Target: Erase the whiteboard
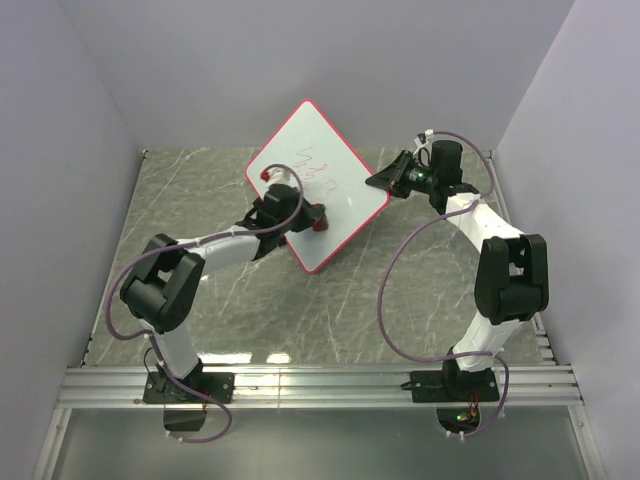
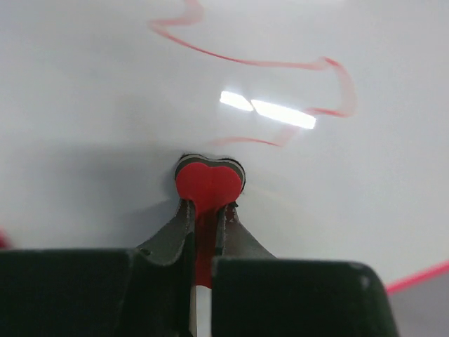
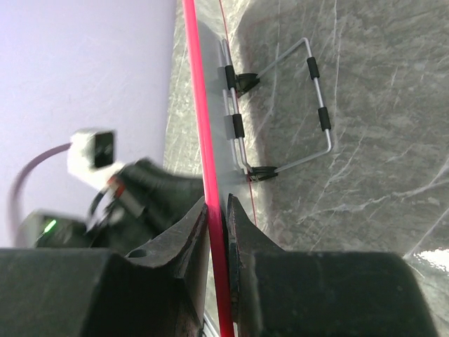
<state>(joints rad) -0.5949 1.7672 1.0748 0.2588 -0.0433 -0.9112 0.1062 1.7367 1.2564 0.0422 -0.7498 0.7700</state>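
Observation:
The whiteboard [image 1: 335, 205] stands turned like a diamond at the back middle of the table, with faint red scribbles [image 1: 322, 165] on its upper part. My left gripper [image 1: 303, 217] is shut on a small red-and-black eraser [image 1: 319, 221], which presses on the board's face. In the left wrist view the eraser [image 2: 209, 182] sits just below the red scribbles [image 2: 280, 64] on the whiteboard [image 2: 91, 98], held by the left gripper [image 2: 208, 208]. My right gripper [image 1: 385, 184] is shut on the board's right edge. The right wrist view shows the right gripper [image 3: 217, 205] clamping the whiteboard's red rim [image 3: 200, 119].
A wire stand [image 3: 317, 91] with black sleeves props the board from behind on the grey marble table [image 1: 200, 200]. Lilac walls close in the left, back and right. A metal rail [image 1: 320, 382] runs along the near edge by the arm bases.

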